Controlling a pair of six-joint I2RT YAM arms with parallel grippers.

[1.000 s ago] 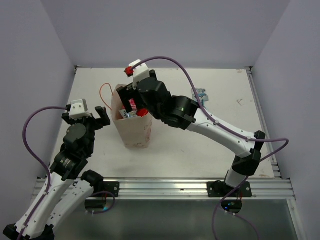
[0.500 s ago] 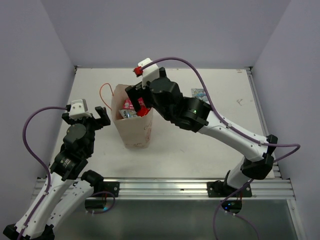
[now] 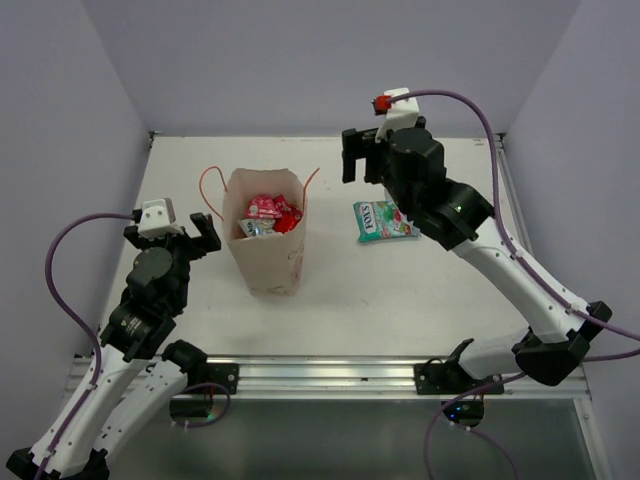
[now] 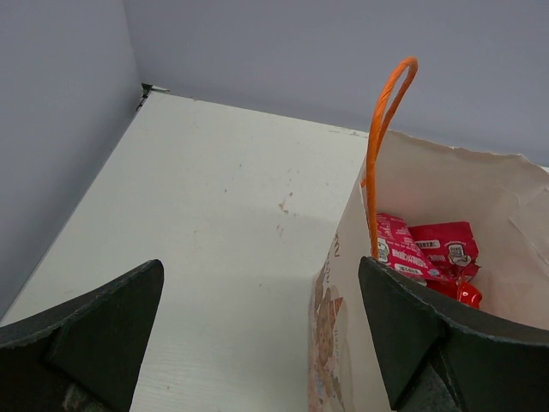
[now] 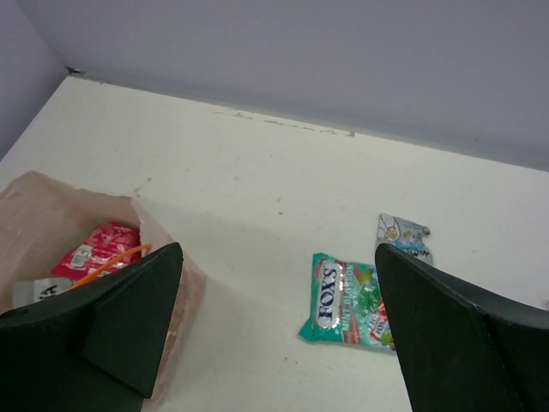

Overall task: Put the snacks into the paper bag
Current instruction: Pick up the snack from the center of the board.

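Observation:
The paper bag (image 3: 268, 262) stands upright left of the table's middle, with orange cord handles (image 4: 382, 129). Red and magenta snacks (image 3: 268, 213) lie inside it, and they also show in the left wrist view (image 4: 429, 249). A teal FOX'S packet (image 3: 385, 222) lies flat on the table to the bag's right, also in the right wrist view (image 5: 347, 300). A small light blue packet (image 5: 403, 236) lies just behind it. My right gripper (image 3: 360, 165) is open and empty, above the table behind the FOX'S packet. My left gripper (image 3: 170, 236) is open and empty, just left of the bag.
Grey walls close in the table on the left, back and right. A metal rail (image 3: 330, 375) runs along the near edge. The bag's wall (image 4: 343, 326) stands close by the right finger of my left gripper (image 4: 437, 343).
My right gripper has moved away from above the bag and swung right and back, now empty. The red packet stays in the bag. The FOX'S packet has come into view.

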